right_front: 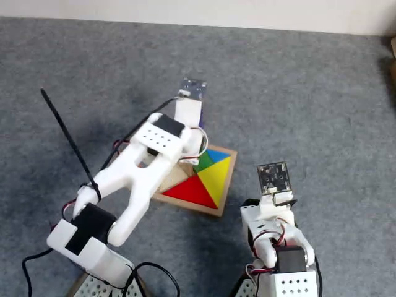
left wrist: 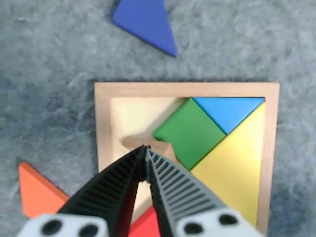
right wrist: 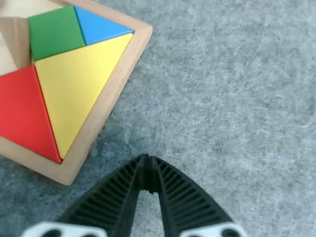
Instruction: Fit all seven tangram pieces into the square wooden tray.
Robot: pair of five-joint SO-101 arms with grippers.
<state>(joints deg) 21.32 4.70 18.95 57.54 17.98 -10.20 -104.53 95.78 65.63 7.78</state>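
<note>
The right arm [right_front: 275, 247] sits folded at the lower right of the high view. The right pincer [right wrist: 147, 165] has its fingers together with nothing between them. It hangs over the bare grey surface [right_front: 309, 93], near one corner of the tray [right wrist: 123, 84] but apart from it.

The square wooden tray lies just below the middle of the high view, turned at a slant. A big yellow triangle [right wrist: 74, 84] fills its right part, and a red triangle [right wrist: 19, 108] lies along its lower edge, side to side with the yellow one. Toward the tray's upper corner, a green square [left wrist: 190, 131] and a light blue triangle [left wrist: 227, 111] sit flush against the yellow triangle and against each other.

The left arm [right_front: 142, 173] stretches from the lower left of the high view up across the left part of the tray. The left pincer [left wrist: 145, 150] is inside the tray with its fingers brought together. Its tips are at a small plain wooden piece [left wrist: 160, 146] that lies right beside the green square. I cannot tell whether the tips press on this piece or only hover over it. Next to this piece the tray's pale floor shows bare.

An orange triangle [left wrist: 37, 192] lies on the surface outside the tray, near the rim on the side away from the yellow triangle. Farther off, past the tray's far rim from the left pincer, a dark blue triangle [left wrist: 145, 22] lies flat on the surface, apart from the tray.
</note>
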